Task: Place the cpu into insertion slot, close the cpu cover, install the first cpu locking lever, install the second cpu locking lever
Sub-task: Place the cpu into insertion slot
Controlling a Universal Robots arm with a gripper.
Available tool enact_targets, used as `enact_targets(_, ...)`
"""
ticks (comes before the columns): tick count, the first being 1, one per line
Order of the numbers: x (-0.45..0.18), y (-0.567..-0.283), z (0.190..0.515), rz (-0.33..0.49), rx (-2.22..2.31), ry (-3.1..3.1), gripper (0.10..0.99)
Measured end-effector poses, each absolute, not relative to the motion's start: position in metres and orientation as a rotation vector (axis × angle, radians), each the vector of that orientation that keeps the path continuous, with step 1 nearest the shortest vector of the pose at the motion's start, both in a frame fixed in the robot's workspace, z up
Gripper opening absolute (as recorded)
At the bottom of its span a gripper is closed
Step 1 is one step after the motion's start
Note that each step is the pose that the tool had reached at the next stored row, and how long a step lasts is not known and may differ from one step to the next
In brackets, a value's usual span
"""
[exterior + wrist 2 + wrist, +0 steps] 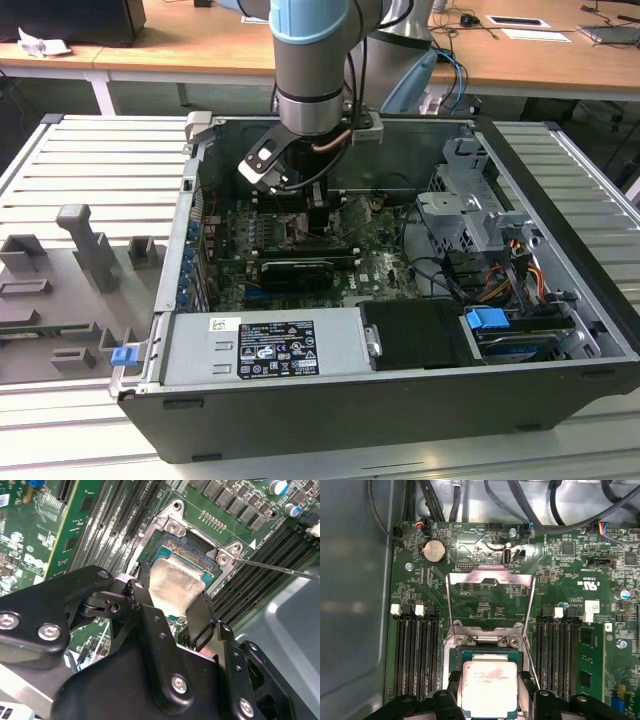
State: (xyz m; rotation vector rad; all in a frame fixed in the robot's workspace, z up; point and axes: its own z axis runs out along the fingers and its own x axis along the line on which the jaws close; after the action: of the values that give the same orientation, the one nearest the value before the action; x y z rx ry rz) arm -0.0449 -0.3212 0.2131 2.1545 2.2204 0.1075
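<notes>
The cpu [489, 687] [175, 586], a flat silvery square chip, sits between the black fingers of my gripper [489, 692] [172, 594], which is shut on its two sides. It hangs just over the insertion slot [470, 652] [186, 547] on the green motherboard, slightly tilted and off-centre; whether it touches the slot I cannot tell. The cpu cover [490, 582], a silvery frame plate, stands swung open beside the slot. A thin wire locking lever [280, 567] sticks out free beside the slot. In the exterior view my gripper [310, 205] reaches down into the open computer case [560, 300].
Memory slots [415, 650] flank the socket on both sides. A long black expansion card [295, 268], a power supply [260, 345] and a drive cage [470, 215] crowd the case. Cables [520, 505] hang by the case wall. Grey fixtures [85, 245] stand on the table at the exterior view's left.
</notes>
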Motion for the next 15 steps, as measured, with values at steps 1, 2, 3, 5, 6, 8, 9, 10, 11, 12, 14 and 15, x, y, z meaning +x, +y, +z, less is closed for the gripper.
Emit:
enact_targets(1,-0.046,-0.321,0.213,0.107,2.155,2.220,0.529)
enact_targets(2,-0.047,-0.321,0.211,0.108,2.155,2.220,0.529)
enact_targets(3,-0.047,-0.320,0.210,0.107,2.155,2.220,0.529)
enact_targets(5,-0.047,-0.320,0.208,0.107,2.156,2.219,0.529)
enact_targets(6,-0.047,-0.319,0.207,0.107,2.158,2.217,0.529)
enact_targets(8,-0.047,-0.319,0.205,0.107,2.163,2.212,0.529)
enact_targets(9,-0.046,-0.319,0.204,0.106,2.164,2.210,0.529)
enact_targets(10,-0.046,-0.319,0.204,0.106,2.166,2.209,0.529)
enact_targets(11,-0.046,-0.319,0.203,0.106,2.166,2.208,0.529)
enact_targets(12,-0.046,-0.319,0.202,0.105,2.167,2.207,0.529)
enact_targets(14,-0.046,-0.319,0.201,0.105,2.167,2.206,0.529)
enact_targets(15,-0.046,-0.319,0.201,0.105,2.167,2.206,0.529)
